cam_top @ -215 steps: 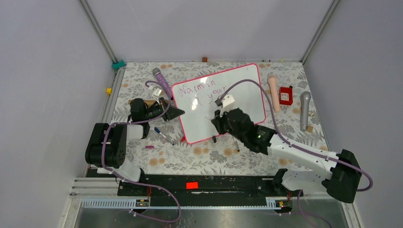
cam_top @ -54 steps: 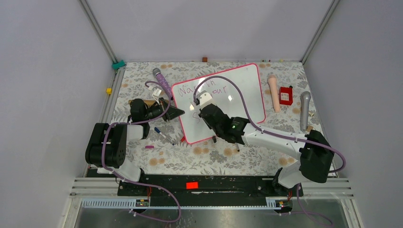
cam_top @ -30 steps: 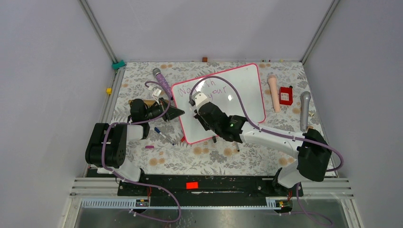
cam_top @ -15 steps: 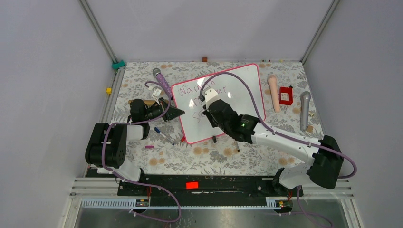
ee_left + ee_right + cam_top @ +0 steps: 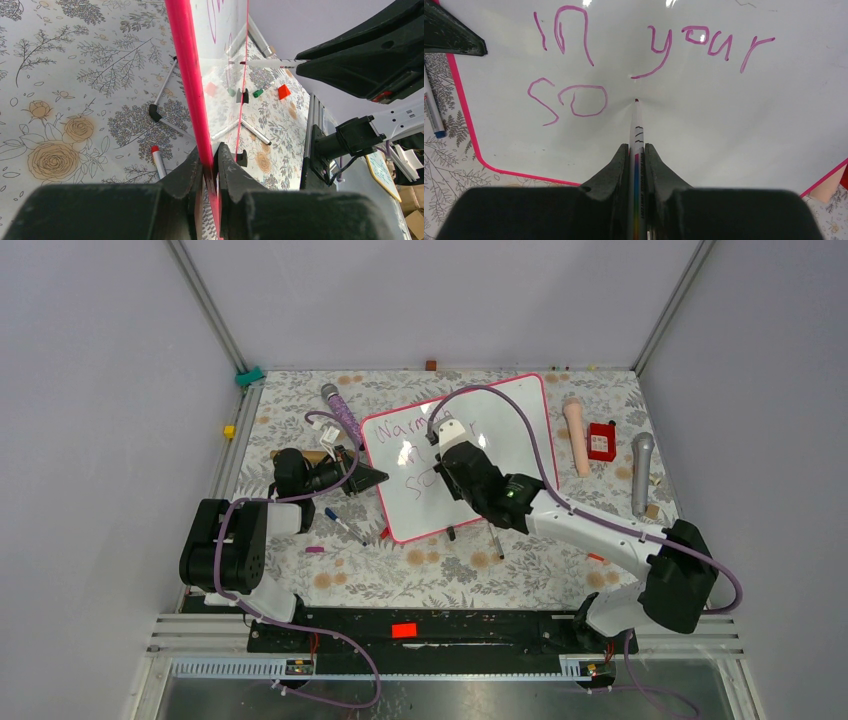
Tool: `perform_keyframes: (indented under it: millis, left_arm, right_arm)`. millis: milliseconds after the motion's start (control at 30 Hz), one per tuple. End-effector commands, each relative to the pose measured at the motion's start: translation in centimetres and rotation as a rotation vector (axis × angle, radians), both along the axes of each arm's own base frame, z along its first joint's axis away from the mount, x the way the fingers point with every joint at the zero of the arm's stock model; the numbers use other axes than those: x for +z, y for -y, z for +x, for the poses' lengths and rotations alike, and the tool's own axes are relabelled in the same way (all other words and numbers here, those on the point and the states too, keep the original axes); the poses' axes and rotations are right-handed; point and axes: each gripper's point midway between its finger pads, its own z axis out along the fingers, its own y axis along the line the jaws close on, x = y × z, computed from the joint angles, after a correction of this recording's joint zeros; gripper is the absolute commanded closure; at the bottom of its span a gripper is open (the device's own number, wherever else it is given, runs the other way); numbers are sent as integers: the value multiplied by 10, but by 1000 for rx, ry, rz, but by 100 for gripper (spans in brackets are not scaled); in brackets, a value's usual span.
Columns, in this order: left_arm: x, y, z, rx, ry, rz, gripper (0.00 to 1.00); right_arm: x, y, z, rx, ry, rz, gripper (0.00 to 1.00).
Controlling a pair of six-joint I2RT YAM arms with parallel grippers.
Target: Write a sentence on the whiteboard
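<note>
The whiteboard point(image 5: 520, 430) with its pink frame stands tilted on the floral table. My left gripper point(image 5: 378, 477) is shut on its left edge point(image 5: 185, 60), the jaws pinching the frame point(image 5: 211, 157). My right gripper point(image 5: 450, 470) is shut on a white marker point(image 5: 636, 125) with a rainbow stripe. The marker tip meets the board just right of "so". The sentence point(image 5: 574, 100) in purple-pink reads "in your" with "so" below in the right wrist view. "Warm" shows above in the top view point(image 5: 400, 428), partly hidden by my right arm.
A blue-capped marker point(image 5: 345, 525) lies left of the board and its black clip and a stand leg show below it. A purple microphone point(image 5: 340, 410) is at the back left. A peach cylinder point(image 5: 575, 435), a red box point(image 5: 601, 441) and a grey microphone point(image 5: 640, 472) are on the right.
My right gripper swung left over the board, then moved right again with the marker. The letters "so" appeared on a new lower line. The left gripper stayed put.
</note>
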Motion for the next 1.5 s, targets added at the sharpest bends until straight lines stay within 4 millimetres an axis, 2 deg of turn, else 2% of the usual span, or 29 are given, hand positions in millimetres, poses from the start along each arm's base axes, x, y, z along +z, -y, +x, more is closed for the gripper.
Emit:
perform_keyframes:
  millis: [0,333,667,867,1133,1467]
  left_arm:
    - [-13,-10,12,68,81,65,100]
    - [-12,-10,13,68,83,65,100]
    - [-12,-10,13,69,83,65,100]
    - [-12,-10,13,70,83,65,100]
    - [-12,-10,13,70,82,65,100]
    - [-12,-10,13,70,84,65,100]
  right_arm:
    - [17,-6,11,-23,27,38,100]
    - [12,-7,14,-27,21,36,100]
    - [-14,2,-4,-28,-63,39,100]
    - [-25,13,-8,-55,-80,6,100]
    - [-11,26,9,-144,-3,-51,100]
    - [7,17,26,-156,39,-41,100]
